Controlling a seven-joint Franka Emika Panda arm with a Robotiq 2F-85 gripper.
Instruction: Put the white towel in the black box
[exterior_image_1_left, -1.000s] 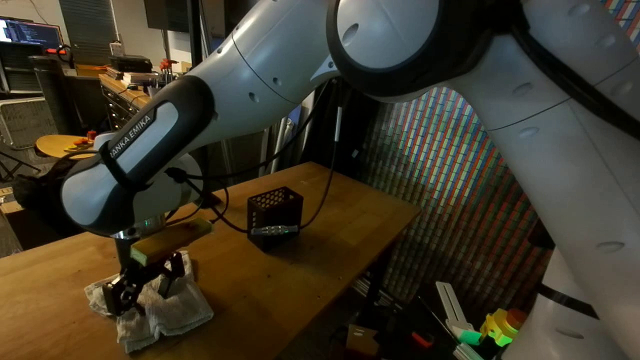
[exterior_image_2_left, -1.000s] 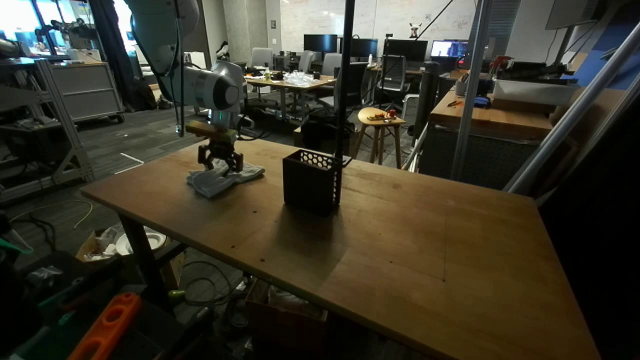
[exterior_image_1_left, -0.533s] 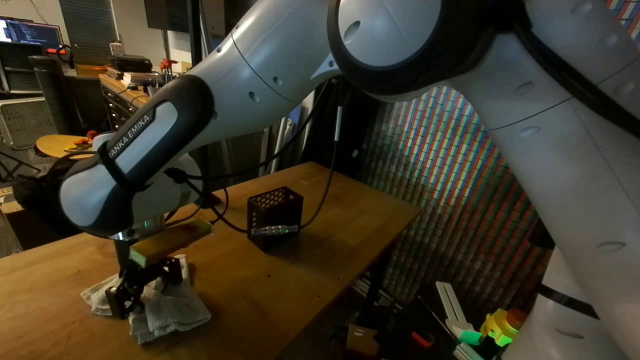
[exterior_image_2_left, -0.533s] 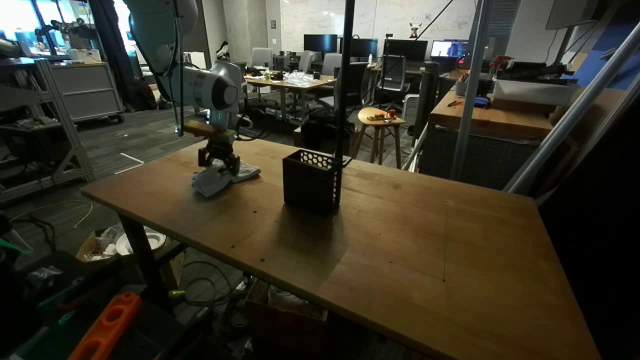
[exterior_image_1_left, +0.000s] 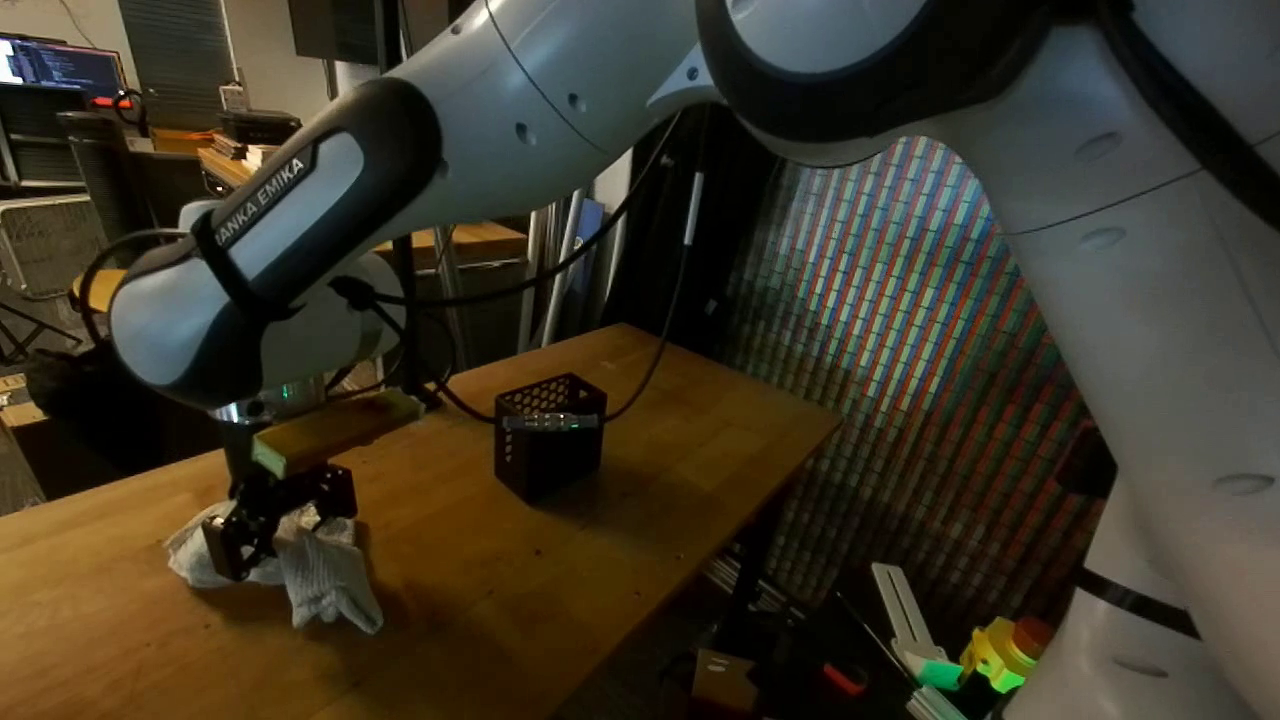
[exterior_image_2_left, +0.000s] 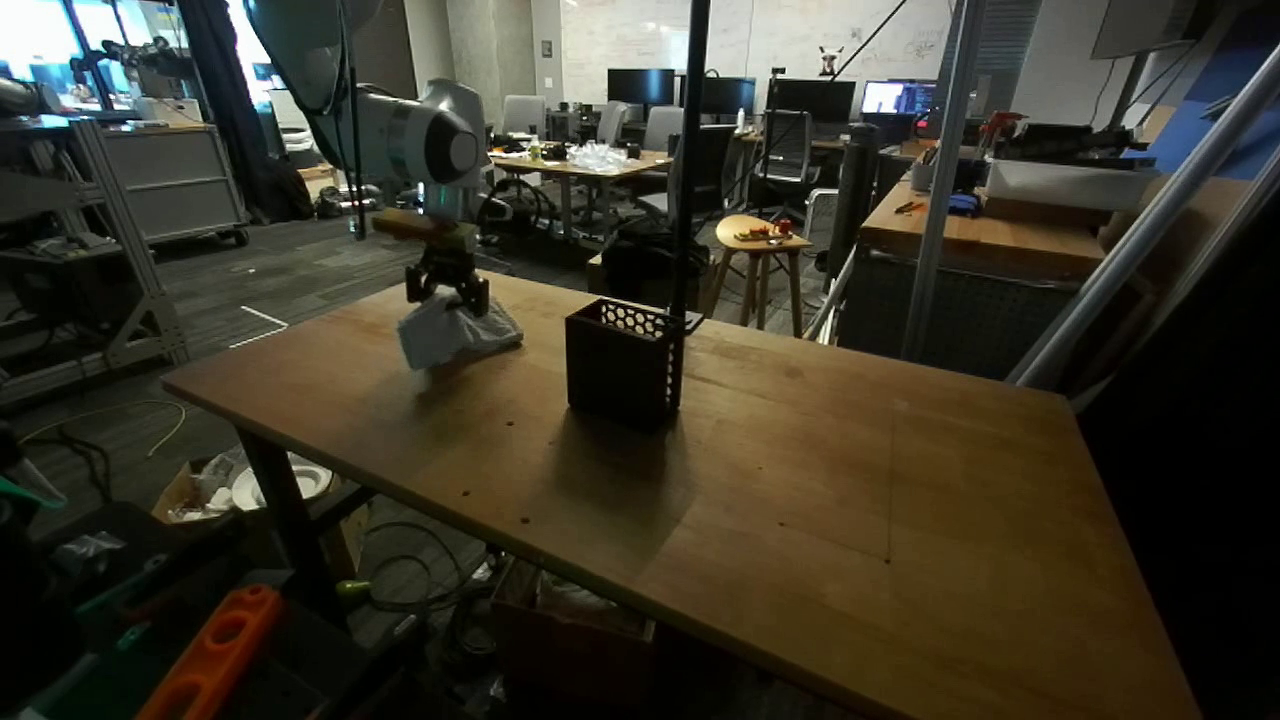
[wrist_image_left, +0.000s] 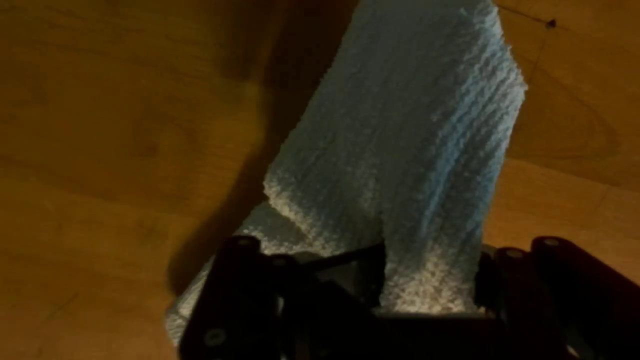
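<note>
The white towel (exterior_image_1_left: 328, 578) hangs bunched from my gripper (exterior_image_1_left: 282, 530), which is shut on a fold of it above the table. In the wrist view, a thick fold of the towel (wrist_image_left: 400, 125) fills the space between the dark fingers (wrist_image_left: 372, 275), with loose cloth spreading away from them. A shadow lies under the towel (exterior_image_2_left: 430, 340) in an exterior view; whether its lower ends touch the table I cannot tell. The black box (exterior_image_1_left: 545, 470) stands upright with its top open, apart from the towel. In an exterior view the box (exterior_image_2_left: 618, 365) is to the right of the gripper (exterior_image_2_left: 448, 295).
The wooden table (exterior_image_2_left: 850, 470) bears both things. A cable with a metal connector (exterior_image_1_left: 550, 422) hangs from the arm and crosses in front of the box in an exterior view. Beside the box rises a dark upright pole (exterior_image_2_left: 692, 160) at the table's far edge.
The jaws have come together on the towel, drawing it into a bunch. Since half a second ago the gripper has risen, lifting the towel with it. The box has stayed put.
</note>
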